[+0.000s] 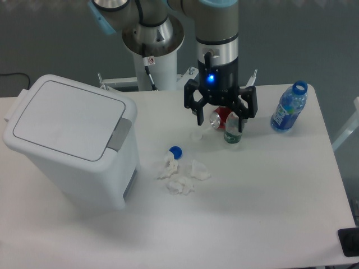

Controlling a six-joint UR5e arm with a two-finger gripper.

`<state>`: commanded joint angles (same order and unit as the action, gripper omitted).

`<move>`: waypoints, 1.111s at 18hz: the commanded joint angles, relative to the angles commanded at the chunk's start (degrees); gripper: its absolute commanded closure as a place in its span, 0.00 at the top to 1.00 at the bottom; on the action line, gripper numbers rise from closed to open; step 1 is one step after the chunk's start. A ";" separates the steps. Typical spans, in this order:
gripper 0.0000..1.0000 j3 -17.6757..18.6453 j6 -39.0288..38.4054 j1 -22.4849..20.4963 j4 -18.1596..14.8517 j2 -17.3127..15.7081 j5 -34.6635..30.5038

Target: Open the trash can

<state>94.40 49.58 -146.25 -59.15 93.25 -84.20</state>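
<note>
I take the trash can as my landmark: a large white plastic bin with rounded corners, standing on the left part of the white table, slightly turned so one corner faces me. Its flat lid lies shut, flush with the rim. The grey push tab sits at the lid's right-hand edge.

Well to the right of the can, and farther back, my gripper hangs above the table, fingers pointing down and spread apart, nothing between them. A blue light glows on the wrist above it.

Directly behind the gripper's fingers I see a red drinks can lying on its side and a small green-tinted bottle beside it; whether either touches a finger I cannot tell.

Just right of the trash can's base lie crumpled white paper scraps and a blue bottle cap, close together.

Farthest from the can, near the table's right rear edge, stands a capped blue-labelled water bottle
</note>
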 joint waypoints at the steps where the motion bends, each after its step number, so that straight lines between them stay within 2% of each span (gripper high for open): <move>1: 1.00 -0.27 -1.40 0.09 0.00 0.09 0.26; 9: 1.00 -5.98 -16.43 0.70 0.26 3.86 5.98; 14: 1.00 -7.65 -17.06 4.39 0.26 5.19 6.41; 20: 1.00 -8.62 -19.08 4.92 0.26 4.48 11.77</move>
<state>85.78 30.50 -141.33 -58.89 97.74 -72.43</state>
